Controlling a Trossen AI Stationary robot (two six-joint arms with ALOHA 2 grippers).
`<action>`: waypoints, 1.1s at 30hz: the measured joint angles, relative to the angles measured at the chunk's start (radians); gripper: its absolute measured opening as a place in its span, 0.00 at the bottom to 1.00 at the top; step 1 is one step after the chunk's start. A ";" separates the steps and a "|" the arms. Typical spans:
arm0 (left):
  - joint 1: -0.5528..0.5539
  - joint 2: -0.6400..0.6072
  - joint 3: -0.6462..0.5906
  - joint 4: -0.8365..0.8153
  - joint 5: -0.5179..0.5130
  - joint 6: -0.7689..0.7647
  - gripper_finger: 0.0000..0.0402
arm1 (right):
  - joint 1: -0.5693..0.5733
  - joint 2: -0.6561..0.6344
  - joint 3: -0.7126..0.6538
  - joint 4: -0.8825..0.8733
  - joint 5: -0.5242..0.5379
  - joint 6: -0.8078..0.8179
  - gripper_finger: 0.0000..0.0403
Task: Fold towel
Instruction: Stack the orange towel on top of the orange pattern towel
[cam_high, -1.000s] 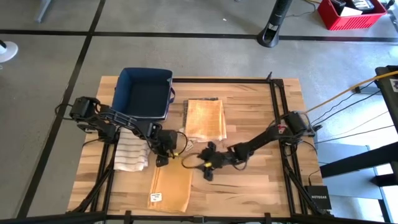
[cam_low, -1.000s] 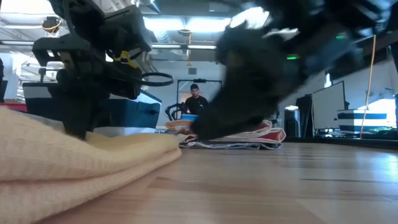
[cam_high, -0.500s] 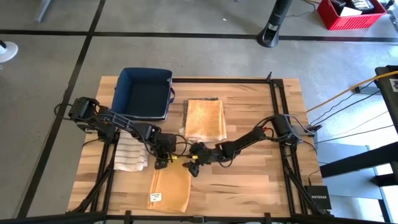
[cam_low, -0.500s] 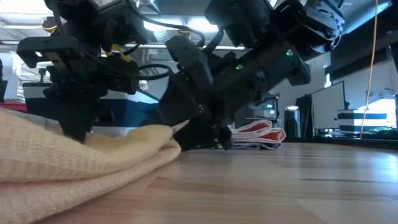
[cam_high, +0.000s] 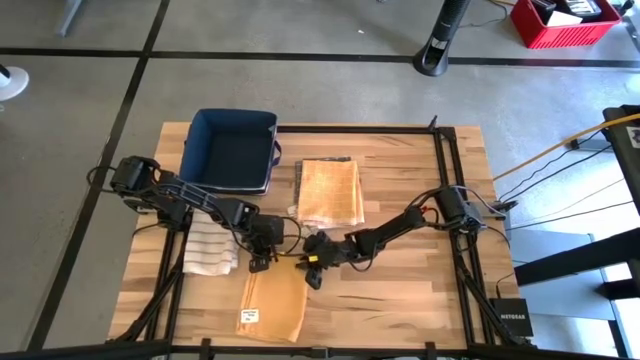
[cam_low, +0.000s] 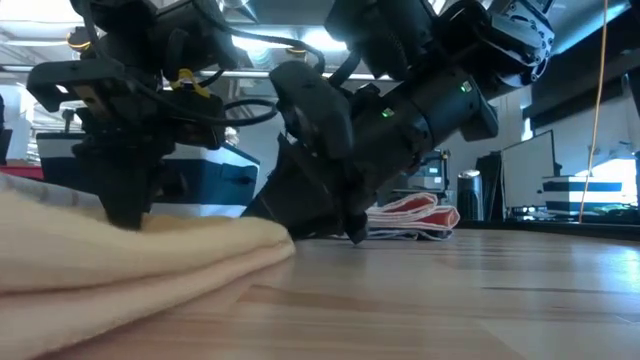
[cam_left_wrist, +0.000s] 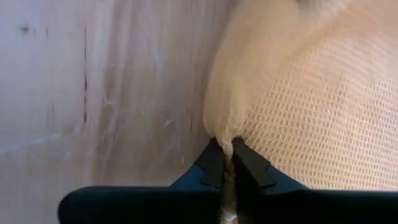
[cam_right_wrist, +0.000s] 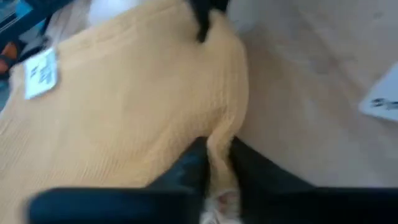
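Judging by what you see, the towel is already folded into layers: the yellow waffle-weave towel (cam_high: 272, 306) lies on the wooden table (cam_high: 420, 230) near its front edge, left gripper (cam_high: 259, 262) and right gripper (cam_high: 311, 276) each pinching a far corner, lift still ahead

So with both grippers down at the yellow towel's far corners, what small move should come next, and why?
Probably lift both corners together. The left gripper is shut on the yellow towel, and the right gripper has towel edge between its fingers. The towel lies flat on the table, so raising it comes next.
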 joint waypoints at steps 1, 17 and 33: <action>0.000 0.000 0.000 0.003 -0.002 0.001 0.01 | 0.001 0.000 0.000 0.005 -0.010 -0.019 0.10; -0.043 -0.013 0.199 -0.064 -0.146 -0.030 0.01 | 0.025 -0.275 -0.006 -0.477 0.153 -0.345 0.02; 0.108 -0.013 0.363 -0.033 -0.496 0.166 0.01 | -0.070 -0.568 -0.005 -0.932 0.499 -0.571 0.01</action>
